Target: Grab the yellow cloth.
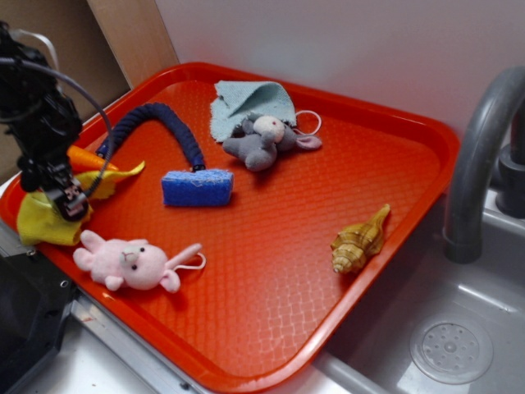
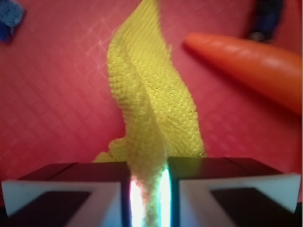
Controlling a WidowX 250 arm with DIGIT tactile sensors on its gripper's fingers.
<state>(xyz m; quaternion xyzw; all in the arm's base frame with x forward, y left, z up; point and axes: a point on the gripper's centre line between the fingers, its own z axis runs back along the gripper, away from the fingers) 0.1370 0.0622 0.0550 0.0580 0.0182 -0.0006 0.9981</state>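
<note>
gripper (image 1: 72, 203): at 9 o'clock edge of the tray, black arm coming down from upper left. Wrist view shows both fingers (image 2: 61, 189) pinched together on a fold of yellow fabric, only a thin lit gap between them, cloth filling it. Closed and gripping.
yellow cloth (image 1: 45, 217): bunched at the tray's 9 o'clock rim, under and around the gripper; one pointed corner sticks out toward 3 o'clock. In the wrist view a wrinkled ridge (image 2: 149, 109) runs from the jaws up to 12 o'clock.
tray (image 1: 279, 271): red, textured, holds everything below.
orange object (image 2: 246, 64): smooth tapered shape, at 2 o'clock of the cloth in the wrist view; in the exterior view just an orange sliver behind the gripper. Can't tell what it is.
pink bunny (image 1: 131, 263): lying on its back at 5 o'clock of the cloth, near the tray's front rim, right up against the cloth.
blue sponge (image 1: 197, 187): mid-tray, 3 o'clock of the cloth, well apart.
blue rope (image 1: 156, 123): arcs from the sponge's top back toward the gripper.
teal cloth (image 1: 250, 105): 12 o'clock area of the tray, grey plush (image 1: 262, 141) resting on its lower edge.
shell (image 1: 358, 242): 4 o'clock side of the tray, alone.
sink (image 1: 459, 328): right of the tray, grey faucet (image 1: 484, 156) above it.
</note>
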